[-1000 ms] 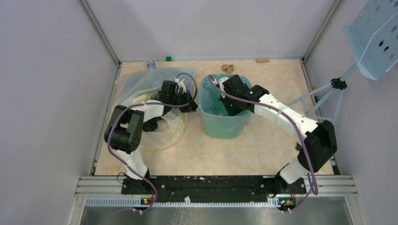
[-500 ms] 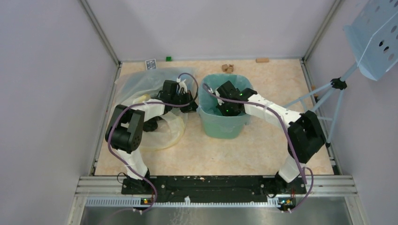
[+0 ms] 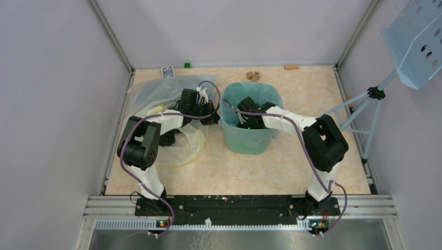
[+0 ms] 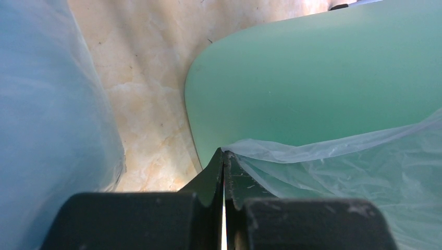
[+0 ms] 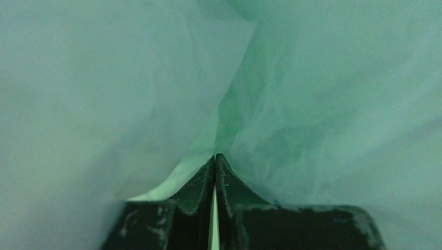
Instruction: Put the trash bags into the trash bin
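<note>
- Left gripper (image 4: 224,156): jaws together, pinching the bag (image 4: 344,172) edge just outside the bin (image 4: 312,78) wall.
- Right gripper (image 5: 215,159): jaws together, down inside the bin, tips against bag film; cannot tell if any is pinched.
- Bag lies inside the upright bin; clear bag (image 3: 156,94) beside it.
</note>
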Action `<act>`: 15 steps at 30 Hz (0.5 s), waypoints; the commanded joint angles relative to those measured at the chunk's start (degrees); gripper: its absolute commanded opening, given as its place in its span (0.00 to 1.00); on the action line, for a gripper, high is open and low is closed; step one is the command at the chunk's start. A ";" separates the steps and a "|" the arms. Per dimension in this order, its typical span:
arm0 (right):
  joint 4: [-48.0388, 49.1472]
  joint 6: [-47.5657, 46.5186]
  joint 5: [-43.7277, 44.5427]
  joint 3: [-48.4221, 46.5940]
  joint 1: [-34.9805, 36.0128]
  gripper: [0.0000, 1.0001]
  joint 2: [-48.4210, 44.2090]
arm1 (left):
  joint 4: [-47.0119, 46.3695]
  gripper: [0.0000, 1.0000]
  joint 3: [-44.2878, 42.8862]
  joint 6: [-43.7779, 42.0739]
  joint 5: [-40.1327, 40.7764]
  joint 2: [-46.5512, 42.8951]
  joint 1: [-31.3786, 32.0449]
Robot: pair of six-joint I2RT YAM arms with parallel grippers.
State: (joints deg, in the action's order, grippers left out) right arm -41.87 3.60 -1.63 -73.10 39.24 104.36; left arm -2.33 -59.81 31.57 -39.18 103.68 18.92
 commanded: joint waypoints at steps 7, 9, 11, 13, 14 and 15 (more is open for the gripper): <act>1.35 2.81 -2.65 0.19 -2.06 0.00 5.30 | -0.92 0.07 -2.29 1.87 -0.07 -2.73 0.24; 1.37 3.44 -2.20 0.55 -2.24 0.00 5.67 | -0.84 0.10 -1.93 2.29 0.32 -4.47 0.24; 1.16 3.89 -2.21 0.63 -2.26 0.00 6.24 | -0.84 0.14 -1.49 2.64 0.81 -6.27 0.19; 0.85 4.11 -2.15 0.72 -2.25 0.00 6.70 | -0.48 0.18 -1.36 2.70 0.91 -7.47 0.15; 0.72 4.26 -1.92 0.71 -2.29 0.00 6.84 | -0.29 0.20 -1.36 2.78 0.86 -7.86 0.15; 0.61 4.48 -1.56 0.64 -2.25 0.00 7.01 | -0.12 0.21 -1.36 2.79 0.72 -8.13 0.14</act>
State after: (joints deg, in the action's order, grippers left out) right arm -40.84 6.66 -4.43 -73.17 37.41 108.16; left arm -1.65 -60.23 33.78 -38.46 100.20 18.92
